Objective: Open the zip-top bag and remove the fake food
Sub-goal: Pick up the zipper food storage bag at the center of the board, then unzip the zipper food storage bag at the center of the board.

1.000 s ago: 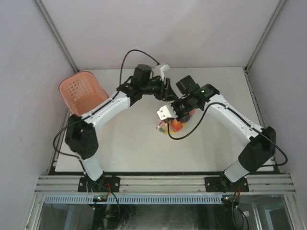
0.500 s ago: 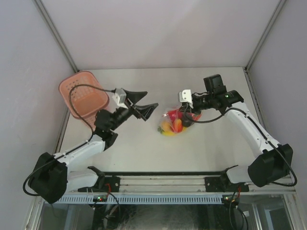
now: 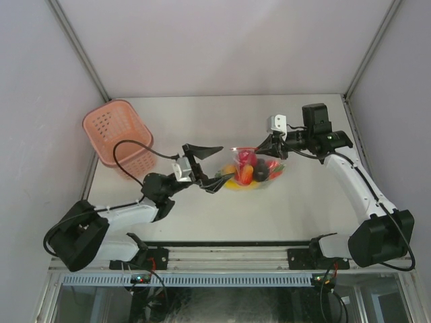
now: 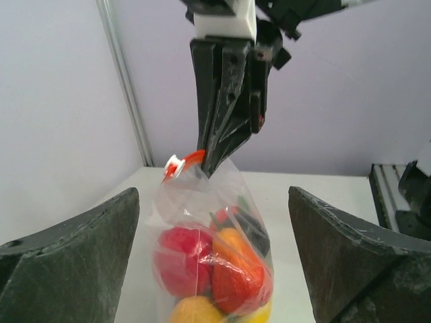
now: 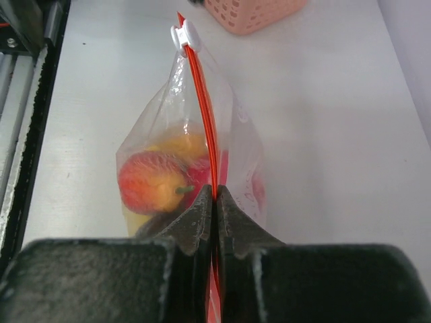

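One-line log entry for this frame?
left end effector: open, facing bag | right end effector: shut on zipper strip, bag held upright | bag: looks zipped | toy food: inside

A robotics lab cell: a white bench (image 3: 283,215) enclosed by plain pale walls (image 3: 222,47), aluminium framing (image 3: 229,258) at its near edge, two cabled arms (image 3: 350,178) bolted there.

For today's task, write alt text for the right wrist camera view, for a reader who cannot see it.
The right gripper is shut on the red zipper strip of a clear zip-top bag holding fake food, with the white slider at the strip's far end. A pink basket sits beyond on the white table.
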